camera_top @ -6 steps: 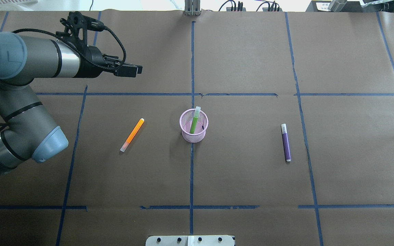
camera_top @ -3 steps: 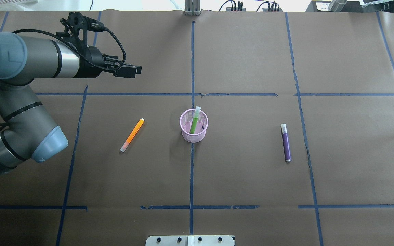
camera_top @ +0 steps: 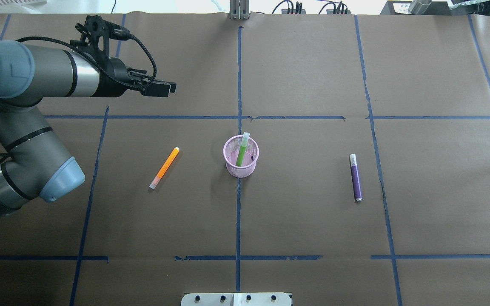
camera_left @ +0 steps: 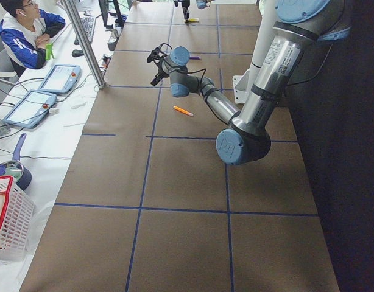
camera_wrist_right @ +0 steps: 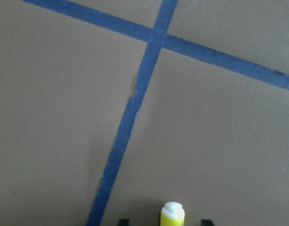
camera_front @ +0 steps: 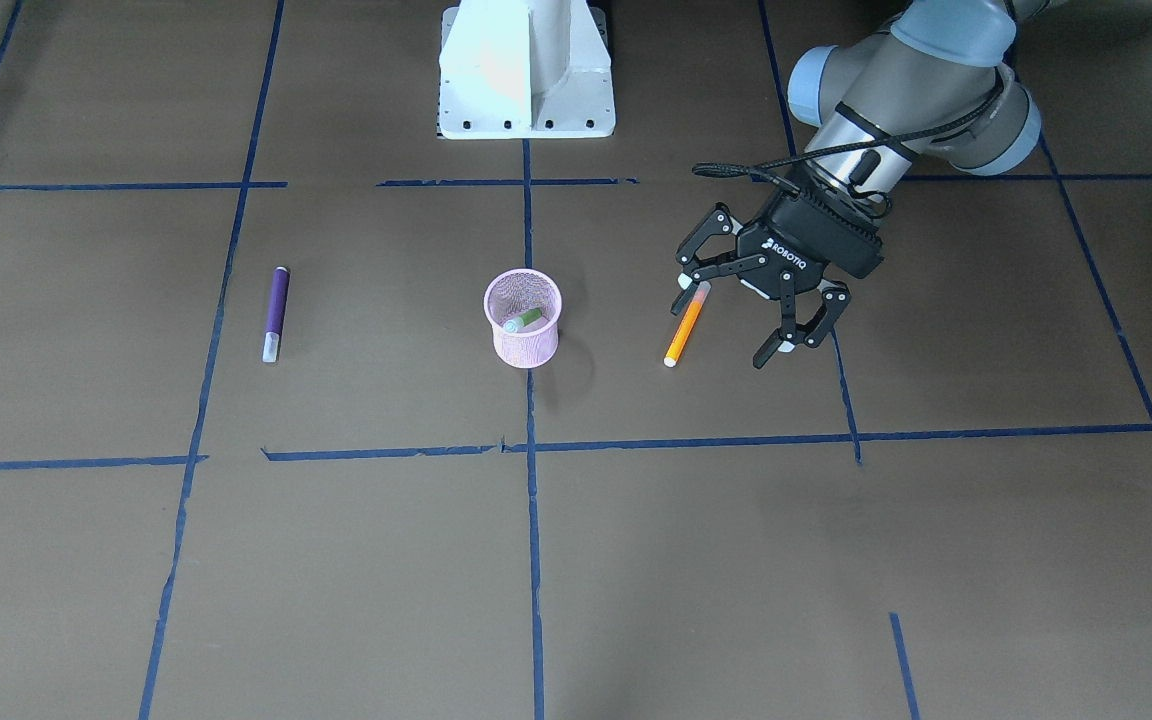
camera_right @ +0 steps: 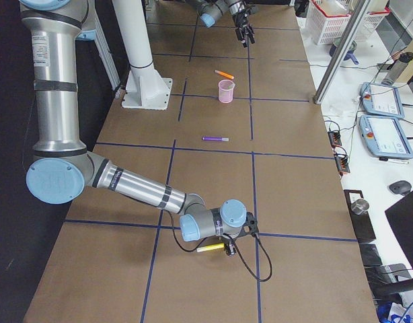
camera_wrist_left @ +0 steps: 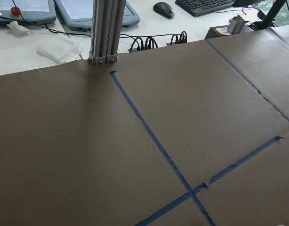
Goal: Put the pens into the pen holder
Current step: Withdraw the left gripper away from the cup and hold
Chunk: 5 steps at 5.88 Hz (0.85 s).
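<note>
The pink mesh pen holder [camera_top: 241,169] stands at the table's middle, also in the front view [camera_front: 523,340]. The green pen [camera_top: 241,153] leans inside it. The orange pen [camera_top: 164,168] lies to its left, the purple pen [camera_top: 355,178] to its right. My left gripper [camera_front: 733,325] is open and empty, raised above the table beside the orange pen [camera_front: 686,325]. My right gripper [camera_wrist_right: 164,222] is low over the table's far right end. Its jaw tips stand apart on either side of a yellow marker [camera_wrist_right: 172,214].
The white robot base [camera_front: 526,70] stands in front of the holder. A metal post [camera_top: 238,10] stands at the table's far edge. Blue tape lines cross the brown table cover. An operator [camera_left: 25,30] and tablets are beyond the far edge.
</note>
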Tool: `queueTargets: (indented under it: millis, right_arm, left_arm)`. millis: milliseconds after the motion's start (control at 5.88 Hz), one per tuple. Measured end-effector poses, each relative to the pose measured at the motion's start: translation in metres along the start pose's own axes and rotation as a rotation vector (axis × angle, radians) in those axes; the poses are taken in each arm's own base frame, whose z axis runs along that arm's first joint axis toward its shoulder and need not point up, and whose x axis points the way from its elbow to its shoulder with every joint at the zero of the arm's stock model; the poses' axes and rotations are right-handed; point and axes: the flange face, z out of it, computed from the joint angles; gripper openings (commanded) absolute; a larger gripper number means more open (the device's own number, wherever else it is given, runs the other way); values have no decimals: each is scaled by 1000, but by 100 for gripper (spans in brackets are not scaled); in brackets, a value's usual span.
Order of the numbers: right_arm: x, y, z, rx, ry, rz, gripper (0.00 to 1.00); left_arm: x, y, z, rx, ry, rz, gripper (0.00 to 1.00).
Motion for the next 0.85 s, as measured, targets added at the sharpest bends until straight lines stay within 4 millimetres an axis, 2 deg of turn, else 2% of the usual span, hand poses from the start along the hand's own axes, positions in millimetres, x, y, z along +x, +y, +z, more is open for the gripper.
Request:
queueTargets:
  millis: [340, 510, 680, 851]
  right_arm:
    - [0, 4, 0, 2, -6, -1, 0]
    - [-6, 0, -7, 21, -19, -12, 0]
    - [-17, -12, -27, 66, -56, -17, 0]
    - [-39, -30, -61, 134, -92, -18, 0]
  left_arm:
    - [0, 0, 0, 0, 0, 0, 100]
    - [-1, 0, 0, 0, 0, 0, 100]
    - [-1, 0, 0, -4, -4, -2, 100]
    - [-6, 5, 2, -23, -10, -7, 100]
